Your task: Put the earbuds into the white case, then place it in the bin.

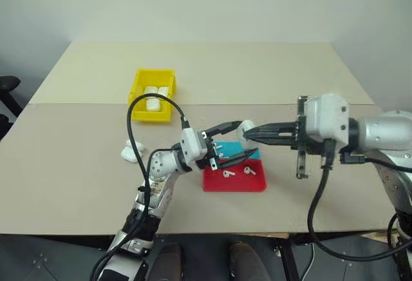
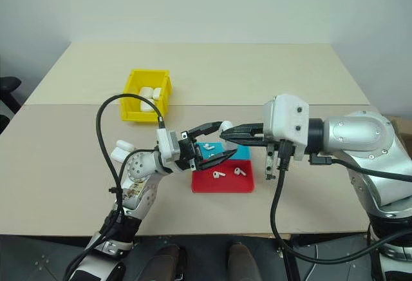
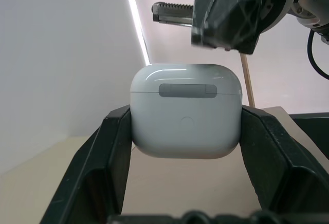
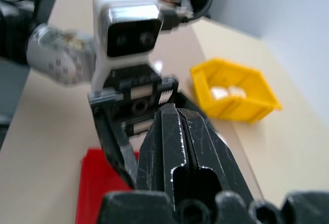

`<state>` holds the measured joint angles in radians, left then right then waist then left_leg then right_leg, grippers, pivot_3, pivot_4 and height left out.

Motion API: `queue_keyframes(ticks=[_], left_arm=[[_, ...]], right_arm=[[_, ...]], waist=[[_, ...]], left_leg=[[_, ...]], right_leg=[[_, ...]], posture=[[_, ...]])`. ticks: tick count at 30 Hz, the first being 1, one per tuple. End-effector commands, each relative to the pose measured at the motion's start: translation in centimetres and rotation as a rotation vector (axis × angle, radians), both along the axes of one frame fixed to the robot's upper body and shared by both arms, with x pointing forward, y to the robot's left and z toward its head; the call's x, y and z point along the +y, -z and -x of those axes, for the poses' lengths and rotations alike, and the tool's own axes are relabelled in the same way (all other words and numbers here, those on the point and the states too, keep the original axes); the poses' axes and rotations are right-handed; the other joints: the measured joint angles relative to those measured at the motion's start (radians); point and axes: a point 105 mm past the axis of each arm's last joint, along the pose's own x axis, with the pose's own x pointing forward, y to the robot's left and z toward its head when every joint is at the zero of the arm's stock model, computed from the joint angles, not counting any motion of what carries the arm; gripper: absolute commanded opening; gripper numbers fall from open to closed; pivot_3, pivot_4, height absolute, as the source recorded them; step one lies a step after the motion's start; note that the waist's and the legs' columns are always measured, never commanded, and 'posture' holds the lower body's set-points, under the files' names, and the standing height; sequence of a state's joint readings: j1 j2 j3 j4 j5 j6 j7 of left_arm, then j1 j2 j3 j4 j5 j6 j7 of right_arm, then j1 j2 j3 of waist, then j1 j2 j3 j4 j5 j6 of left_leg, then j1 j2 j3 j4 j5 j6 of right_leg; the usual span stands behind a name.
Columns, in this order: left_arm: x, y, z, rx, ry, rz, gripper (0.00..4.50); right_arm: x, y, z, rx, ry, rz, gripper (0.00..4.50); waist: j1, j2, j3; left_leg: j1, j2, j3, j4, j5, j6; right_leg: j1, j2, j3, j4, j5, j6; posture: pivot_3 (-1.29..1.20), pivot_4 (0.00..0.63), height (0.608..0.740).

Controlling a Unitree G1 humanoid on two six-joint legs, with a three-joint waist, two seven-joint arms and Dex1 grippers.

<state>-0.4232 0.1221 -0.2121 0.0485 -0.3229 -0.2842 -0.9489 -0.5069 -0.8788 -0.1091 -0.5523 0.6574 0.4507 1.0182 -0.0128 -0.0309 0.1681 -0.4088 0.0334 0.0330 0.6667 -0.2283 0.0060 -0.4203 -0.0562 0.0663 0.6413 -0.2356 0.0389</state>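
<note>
1. Pale walls stand behind a beige table (image 1: 270, 75), its near edge closest to the robot.
2. Above the middle of the table, the left gripper (image 3: 185, 131) is clamped on the white case (image 3: 186, 112), 1 finger pressed to each side. The case is held clear of the surface, over the tray.
3. The right gripper (image 1: 252, 133) comes in level from the right with its fingers pressed together, holding nothing; its tips sit at the case's upper edge.
4. 2 earbuds (image 1: 238, 172) lie loose on the red part of the red and teal tray (image 1: 212, 184), just below the held case. 2 more earbuds appear to lie on the teal part.
5. The bin (image 1: 140, 81), yellow, stands far and to the left, with other cases inside it. Another case (image 1: 132, 151) lies on the table at the left, near the left arm.
6. The held case is closed. Its lid seam runs across the width, the hinge plate and small round button face the left wrist, and the lid end points toward the right gripper. Its long axis looks to run side to side, between the left fingers.
7. Risks, as I judge them: the glossy shell could slip or twist between the 2 fingers if the right tips push off-centre. Prying at the hinge side would not lift the lid. A dropped case could scatter the earbuds below.
</note>
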Motion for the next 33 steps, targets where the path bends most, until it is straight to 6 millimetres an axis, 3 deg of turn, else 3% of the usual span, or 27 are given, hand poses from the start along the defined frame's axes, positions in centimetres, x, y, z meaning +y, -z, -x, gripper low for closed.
queue_keyframes(ticks=[1,3,6,9,13,19,24,29,33], left_arm=[[1.4,-2.0,-0.5,-0.053,-0.086,0.081,2.79],[2.3,-3.0,-1.7,-0.069,-0.198,0.117,2.79],[4.6,-5.9,-6.3,0.021,-0.503,0.179,2.79],[8.3,-8.5,-10.6,0.071,-0.833,0.271,2.79],[12.8,-8.1,-15.5,0.244,-1.178,0.189,2.79],[14.6,-5.6,-17.8,0.373,-1.298,0.165,2.79],[14.5,-3.7,-19.0,0.476,-1.304,0.080,2.79],[15.2,-4.0,-19.0,0.431,-1.383,0.121,4.37],[14.7,-4.6,-18.6,0.409,-1.311,0.140,4.45]], right_arm=[[-1.1,-3.2,0.7,-0.075,0.023,-0.130,0.03],[-1.7,-2.9,0.2,-0.066,0.082,-0.116,0.03],[-2.7,-1.8,-0.6,-0.037,0.160,-0.132,0.03],[-2.9,-1.5,-0.5,-0.027,0.170,-0.169,0.03],[-2.5,-0.4,-0.9,0.000,0.185,-0.163,0.03],[-2.4,1.0,-1.6,0.017,0.217,-0.108,0.03],[-2.5,1.6,-1.7,0.035,0.235,-0.085,0.03],[-2.7,2.1,-1.5,0.044,0.250,-0.056,0.00],[-2.7,2.5,-1.5,0.042,0.259,-0.036,0.00]], waist=[[0.000,0.000,0.000],[0.001,0.000,0.000],[0.005,-0.001,0.000],[0.010,-0.001,0.000],[0.001,-0.001,0.000],[0.003,-0.001,0.000],[0.013,-0.002,0.001],[0.015,-0.002,0.001],[0.014,-0.002,0.001]], left_leg=[[0.000,0.000,0.000,0.000,0.000,0.000],[0.000,0.000,0.000,0.000,0.000,0.000],[0.000,0.000,0.000,0.001,0.000,0.000],[-0.002,-0.001,-0.002,0.004,0.000,0.000],[-0.002,-0.001,-0.002,0.004,0.000,0.000],[-0.006,-0.001,-0.002,0.002,0.000,0.000],[-0.008,-0.002,-0.001,0.003,0.000,0.000],[-0.008,-0.002,-0.001,0.002,0.000,0.000],[-0.007,-0.002,-0.001,0.002,0.000,0.000]], right_leg=[[0.000,0.000,0.000,0.000,0.000,0.000],[0.001,0.000,0.000,0.000,0.000,0.000],[0.001,0.000,0.000,0.000,0.000,0.000],[0.001,0.000,-0.002,0.000,0.001,0.002],[0.001,0.000,-0.001,-0.001,0.002,0.003],[-0.003,-0.001,-0.002,-0.001,0.002,0.003],[-0.003,-0.002,-0.003,-0.003,0.002,0.003],[-0.003,-0.002,-0.003,-0.004,0.002,0.003],[-0.003,-0.002,-0.003,-0.002,0.002,0.003]], posture=[[0.00,0.150,0.740],[0.00,0.150,0.740],[0.00,0.150,0.740],[0.00,0.150,0.740],[0.00,0.150,0.740],[0.00,0.150,0.740],[0.00,0.150,0.740],[0.00,0.150,0.740],[0.00,0.150,0.740]])
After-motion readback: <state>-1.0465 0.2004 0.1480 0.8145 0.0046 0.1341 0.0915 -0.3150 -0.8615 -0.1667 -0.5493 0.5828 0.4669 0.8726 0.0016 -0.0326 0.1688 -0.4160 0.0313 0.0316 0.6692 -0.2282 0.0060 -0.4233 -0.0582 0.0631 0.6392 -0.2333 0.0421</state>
